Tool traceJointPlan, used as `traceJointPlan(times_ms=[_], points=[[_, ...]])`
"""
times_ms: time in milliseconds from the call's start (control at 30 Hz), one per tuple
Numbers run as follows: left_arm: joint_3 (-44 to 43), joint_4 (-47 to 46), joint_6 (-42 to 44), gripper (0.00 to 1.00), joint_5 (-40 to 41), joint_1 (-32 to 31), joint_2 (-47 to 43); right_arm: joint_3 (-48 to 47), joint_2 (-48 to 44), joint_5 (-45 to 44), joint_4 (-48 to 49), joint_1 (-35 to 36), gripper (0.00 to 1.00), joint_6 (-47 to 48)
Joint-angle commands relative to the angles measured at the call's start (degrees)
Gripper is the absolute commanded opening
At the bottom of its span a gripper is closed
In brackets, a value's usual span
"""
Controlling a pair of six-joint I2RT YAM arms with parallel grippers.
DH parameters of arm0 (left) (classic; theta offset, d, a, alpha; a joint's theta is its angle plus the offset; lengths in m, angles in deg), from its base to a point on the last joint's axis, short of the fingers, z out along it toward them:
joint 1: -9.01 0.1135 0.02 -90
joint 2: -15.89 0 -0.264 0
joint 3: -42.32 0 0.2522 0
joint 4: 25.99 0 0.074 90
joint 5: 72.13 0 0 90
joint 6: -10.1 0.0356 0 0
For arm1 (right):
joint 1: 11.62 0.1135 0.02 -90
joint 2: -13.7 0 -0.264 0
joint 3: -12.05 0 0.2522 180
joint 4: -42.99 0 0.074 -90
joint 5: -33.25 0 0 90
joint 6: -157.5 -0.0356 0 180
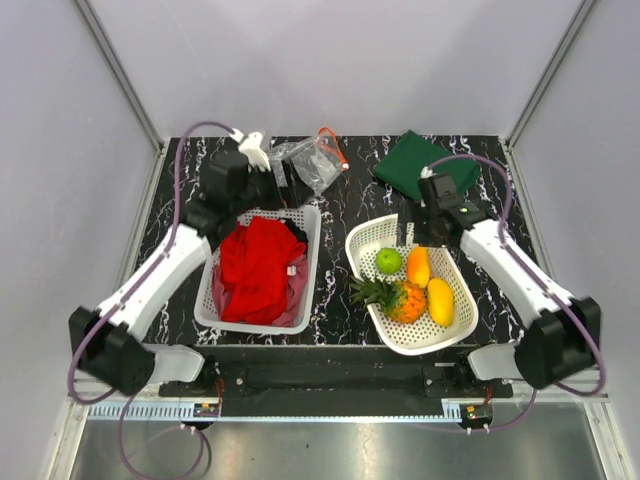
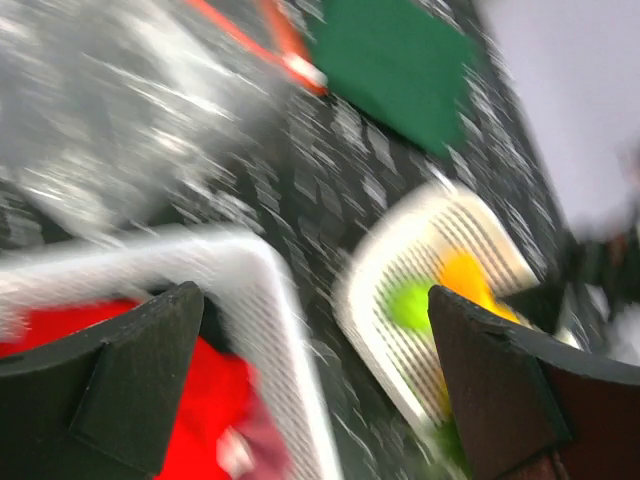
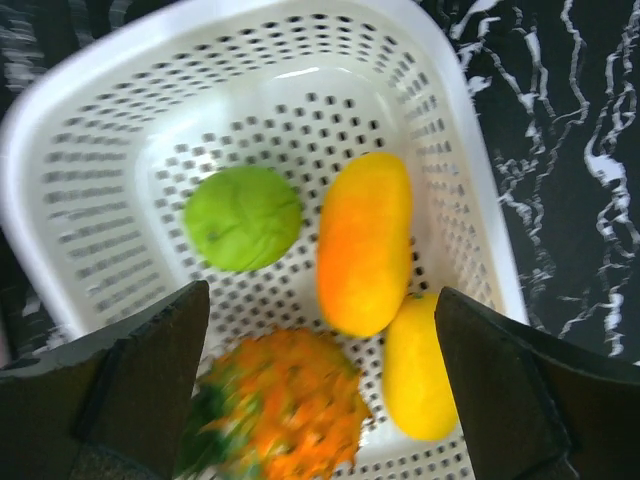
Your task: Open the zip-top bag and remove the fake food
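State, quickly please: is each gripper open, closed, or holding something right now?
Left gripper: open, nothing between its fingers.
Right gripper: open, holding nothing.

The zip-top bag [image 1: 308,160] at the far side is clear, glossy plastic film, crinkled and catching the light, with an opaque red-orange strip [image 2: 288,45] at its mouth. The table [image 1: 335,250] is smooth and black, veined in white like marble, with a faint sheen. The left basket [image 1: 312,235] and right basket [image 3: 470,150] are hard white plastic, perforated and shiny. The red cloth [image 1: 260,265] looks soft, matt and rumpled. The green cloth [image 1: 420,160] at the far right is matt and flat. The fake food [image 1: 405,300] is moulded plastic: the green fruit [image 3: 243,217] is smooth with a dull shine, the orange piece [image 3: 364,243] and yellow piece [image 3: 418,372] are smooth and satiny, and the pineapple [image 3: 290,400] is knobbly.
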Motion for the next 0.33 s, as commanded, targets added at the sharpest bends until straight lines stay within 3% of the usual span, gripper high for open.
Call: traceJointPlan(times_ms=[0,133,300], points=[[14.15,-13.60,-6.85,0.99,-2.95,-7.54,-13.80,-1.08,-13.63,11.24,0.53,0.61,1.00,-8.76],[30.13,-21.98,-13.10,0.99,-2.08,-16.49,-30.74,9.20,-25.69,21.28,5.71,0.69,1.00,-17.89],[46.40,-33.20,-20.47,0.99,-0.92,-21.79,-49.04,19.40,-44.46,32.60,10.55,0.69,1.00,-23.71]])
